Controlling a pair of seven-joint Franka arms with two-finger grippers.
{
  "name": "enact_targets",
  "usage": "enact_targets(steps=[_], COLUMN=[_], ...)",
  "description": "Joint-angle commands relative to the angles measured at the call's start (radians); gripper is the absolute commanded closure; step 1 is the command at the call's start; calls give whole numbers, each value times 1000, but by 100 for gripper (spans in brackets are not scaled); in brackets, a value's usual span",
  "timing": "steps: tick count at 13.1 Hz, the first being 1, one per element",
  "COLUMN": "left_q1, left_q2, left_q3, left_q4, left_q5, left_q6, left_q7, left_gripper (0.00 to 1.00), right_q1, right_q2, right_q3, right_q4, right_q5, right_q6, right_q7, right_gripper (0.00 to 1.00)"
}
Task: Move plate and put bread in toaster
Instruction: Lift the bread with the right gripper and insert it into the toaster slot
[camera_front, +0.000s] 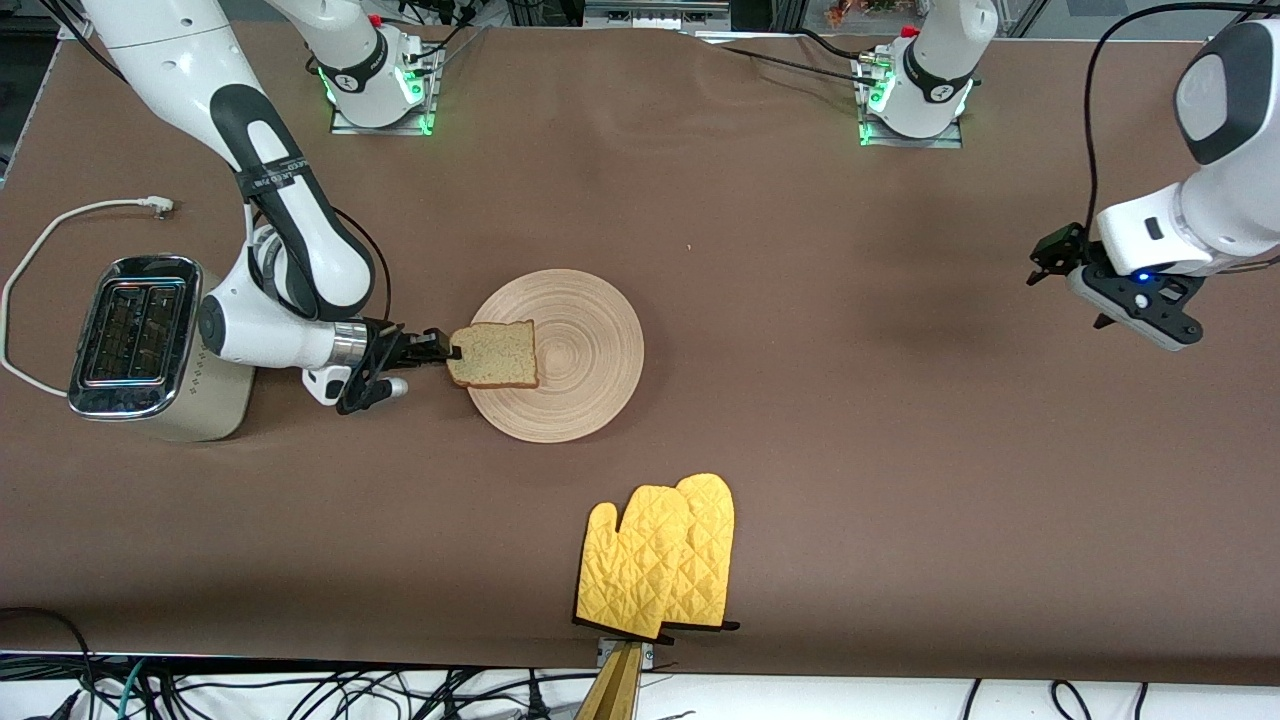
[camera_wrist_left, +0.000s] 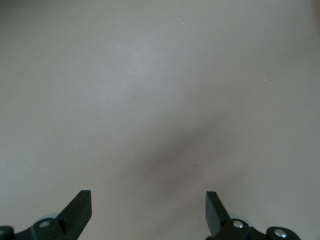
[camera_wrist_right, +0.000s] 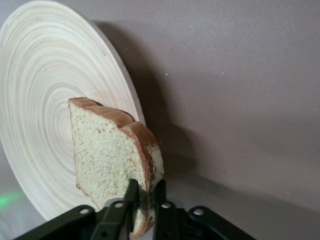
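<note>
The bread (camera_front: 494, 354) is a brown speckled slice held up over the edge of the wooden plate (camera_front: 585, 350) at the side toward the toaster. My right gripper (camera_front: 447, 350) is shut on the bread's crust edge; in the right wrist view the two fingers pinch the bread (camera_wrist_right: 112, 160) in front of the plate (camera_wrist_right: 40, 100). The cream-white toaster (camera_front: 140, 345) with its chrome top stands at the right arm's end of the table, both slots empty. My left gripper (camera_front: 1050, 262) is open and empty, held up over bare table at the left arm's end; its fingertips (camera_wrist_left: 80, 207) show over brown cloth.
A pair of yellow oven mitts (camera_front: 660, 560) lies at the table's front edge, nearer the front camera than the plate. The toaster's white cord (camera_front: 60, 225) loops on the table beside it. The right arm's forearm stands between toaster and plate.
</note>
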Motion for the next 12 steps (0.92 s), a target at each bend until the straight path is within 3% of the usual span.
enact_targets(steps=[1, 6, 9, 12], left_q1=[-7, -9, -9, -9], left_q2=[7, 4, 7, 8], left_q3=[26, 27, -16, -16], left_q4=[46, 106, 164, 175], left_q5=[42, 39, 71, 123], left_q6=[-44, -96, -205, -210], left_q7=[66, -341, -634, -574], left_gripper=[0, 0, 0, 0], right_q1=[-8, -9, -9, -9], right_q2=[-11, -38, -55, -74], right_q3=[2, -55, -92, -125], right_q4=[21, 184, 324, 447], right_q5=[21, -36, -222, -436], right_q6=[-37, -274, -397, -552], right_q7=[-15, 122, 210, 309], right_gripper=[100, 100, 100, 100])
